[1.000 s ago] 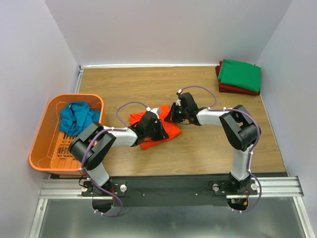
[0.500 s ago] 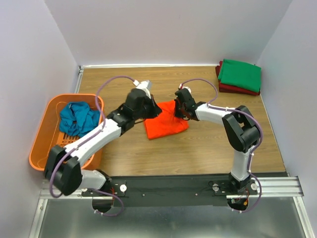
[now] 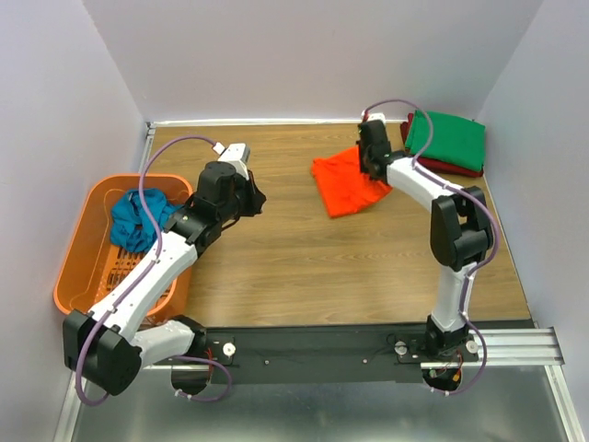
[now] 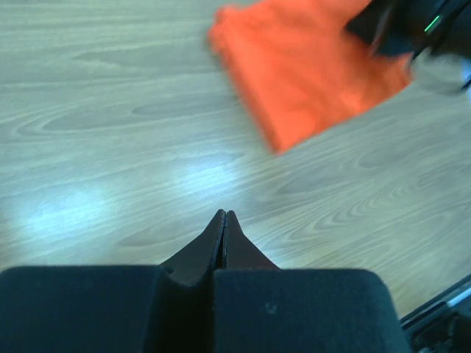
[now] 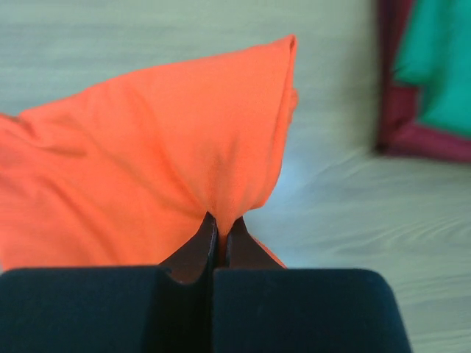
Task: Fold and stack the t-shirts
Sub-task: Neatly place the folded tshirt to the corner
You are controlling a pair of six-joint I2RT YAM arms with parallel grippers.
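The folded orange t-shirt lies on the table right of centre, its right edge lifted. My right gripper is shut on that edge; the cloth is pinched between the fingers in the right wrist view. The green t-shirt lies folded on the dark red one at the far right corner, also in the right wrist view. My left gripper is shut and empty over bare table, left of the orange t-shirt. The teal-blue t-shirt is crumpled in the basket.
The orange plastic basket stands at the left table edge, under my left arm. Walls close in the table at the back and both sides.
My right gripper has dragged the orange t-shirt up and to the right, toward the green and dark red stack. My left gripper has let go of it and drawn back to the left.
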